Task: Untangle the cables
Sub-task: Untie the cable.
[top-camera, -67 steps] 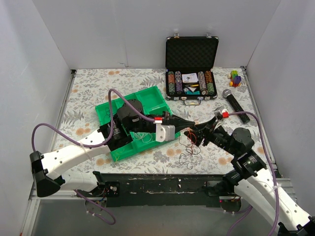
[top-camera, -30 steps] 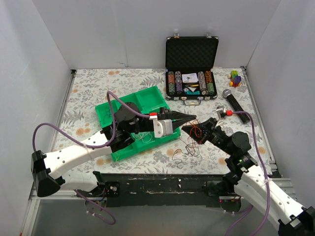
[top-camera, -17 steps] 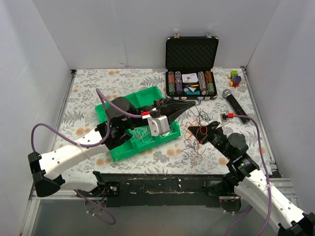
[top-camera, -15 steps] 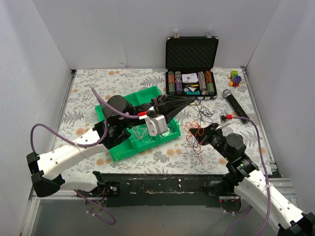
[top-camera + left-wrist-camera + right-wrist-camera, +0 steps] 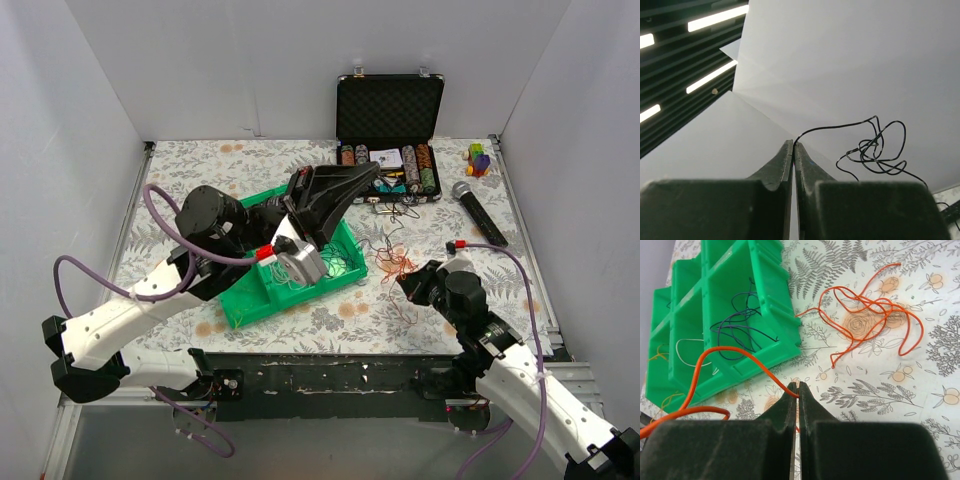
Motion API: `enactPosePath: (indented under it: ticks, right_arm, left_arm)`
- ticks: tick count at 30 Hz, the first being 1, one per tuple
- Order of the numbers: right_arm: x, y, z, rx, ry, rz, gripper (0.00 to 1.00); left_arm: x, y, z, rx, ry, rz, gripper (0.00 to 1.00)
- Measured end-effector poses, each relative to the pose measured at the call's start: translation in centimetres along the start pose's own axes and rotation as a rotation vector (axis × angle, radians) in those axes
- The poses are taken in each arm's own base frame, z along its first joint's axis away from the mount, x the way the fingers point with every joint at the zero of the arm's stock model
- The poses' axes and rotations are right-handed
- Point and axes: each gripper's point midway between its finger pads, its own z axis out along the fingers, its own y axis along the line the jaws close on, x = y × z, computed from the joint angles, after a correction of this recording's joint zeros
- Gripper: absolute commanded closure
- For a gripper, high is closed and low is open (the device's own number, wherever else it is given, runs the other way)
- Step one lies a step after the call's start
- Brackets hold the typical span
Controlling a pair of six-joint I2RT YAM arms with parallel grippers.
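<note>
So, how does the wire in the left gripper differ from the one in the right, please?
The left gripper pinches a black wire; the right gripper pinches an orange wire. The black wire bunches into tangled loops in the air; the orange wire sweeps in one open arc. Both are thin, held by shut fingertips.

Smooth, slightly glossy moulded plastic for the green tray (image 5: 715,295). Matt floral-printed covering, cloth-like, over the worktop (image 5: 920,405). Thin, smooth plastic sheathing on the orange cable (image 5: 865,307) and the black cable (image 5: 875,147). Matt black plastic on the left pincer (image 5: 793,146) and right pincer (image 5: 796,386). Dimpled black foam inside the lid of the case (image 5: 388,105).
</note>
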Motion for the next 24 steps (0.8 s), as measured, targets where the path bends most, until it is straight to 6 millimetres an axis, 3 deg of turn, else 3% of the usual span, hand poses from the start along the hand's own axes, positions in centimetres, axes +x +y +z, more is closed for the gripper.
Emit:
enactPosePath:
  ticks: [5, 12, 17, 24]
  right_arm:
    - [0.8, -1.7, 0.0, 0.079, 0.023, -0.006, 0.99]
    - [2.9, -4.1, 0.2, 0.177, 0.096, -0.008, 0.99]
    - [4.3, -5.6, 0.1, 0.230, 0.137, -0.011, 0.99]
    - [5.1, -6.8, -0.2, 0.290, 0.165, 0.001, 0.99]
  left_arm:
    - [-0.8, 2.0, 0.7, -0.032, -0.022, 0.132, 1.00]
    - [-3.7, 8.6, 3.1, -0.199, -0.083, 0.432, 1.00]
    - [-5.8, 13.2, 4.1, -0.312, -0.090, 0.553, 1.00]
    - [-8.2, 17.0, 4.9, -0.420, -0.116, 0.706, 1.00]
